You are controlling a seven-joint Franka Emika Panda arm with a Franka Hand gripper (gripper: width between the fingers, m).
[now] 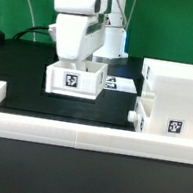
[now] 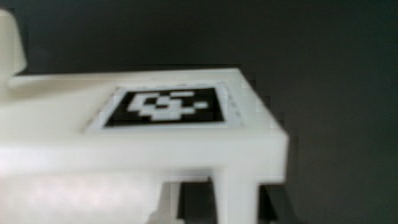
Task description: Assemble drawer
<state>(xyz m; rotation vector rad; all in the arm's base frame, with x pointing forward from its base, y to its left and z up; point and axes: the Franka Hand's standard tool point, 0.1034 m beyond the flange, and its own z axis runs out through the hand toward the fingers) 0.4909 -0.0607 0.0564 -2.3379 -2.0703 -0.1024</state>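
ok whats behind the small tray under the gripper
A flat marker board with a tag shows behind the tray; the tray and gripper cover its remainder.

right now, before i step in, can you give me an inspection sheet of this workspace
surface: black table, white rail along its near edge and the exterior view's left
job's things: tall case at the exterior view's right, a knob poking out low on its side; small tagged tray under the arm
clutter: nothing seen; the marker board lies behind the tray
grippers: pincer down at the tray's top; shut on it
cables: black cables behind the arm
surroundings: green backdrop
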